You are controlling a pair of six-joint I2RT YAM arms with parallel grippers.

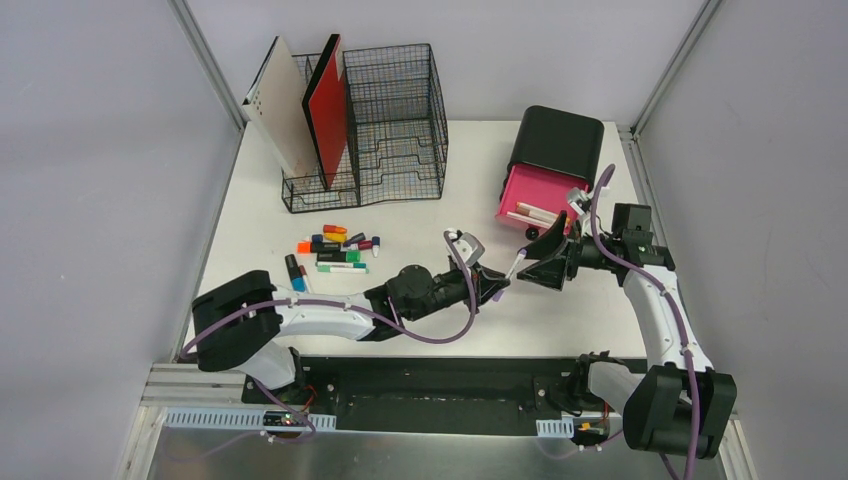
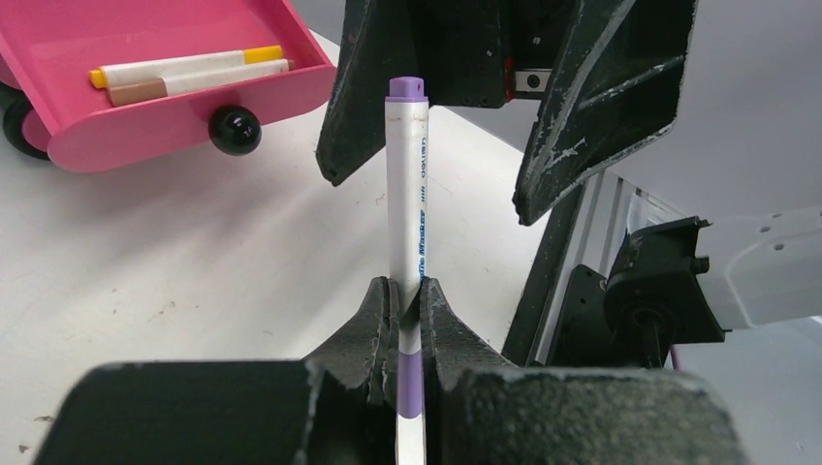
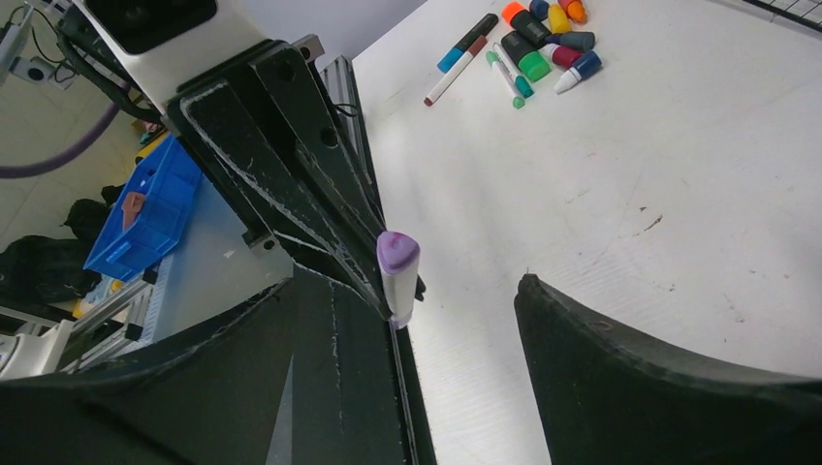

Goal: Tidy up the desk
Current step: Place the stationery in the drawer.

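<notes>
On the white desk (image 1: 560, 320), my left gripper (image 1: 497, 285) is shut on a white marker with a purple cap (image 1: 515, 265). It holds the marker above the desk top. In the left wrist view the jaws (image 2: 407, 300) pinch the marker (image 2: 407, 194) near its purple band, and the capped end points away. My right gripper (image 1: 545, 262) faces it, open. Its two fingers (image 2: 582, 116) straddle the capped end with a gap on each side. In the right wrist view the marker's cap (image 3: 397, 262) stands between the spread fingers (image 3: 620, 368).
A black box (image 1: 555, 140) with an open pink drawer (image 1: 535, 200) holding two markers (image 2: 194, 73) stands at the back right. A wire-mesh organizer (image 1: 390, 120) with red and beige boards stands at the back left. A heap of coloured markers (image 1: 335, 250) lies in front of it.
</notes>
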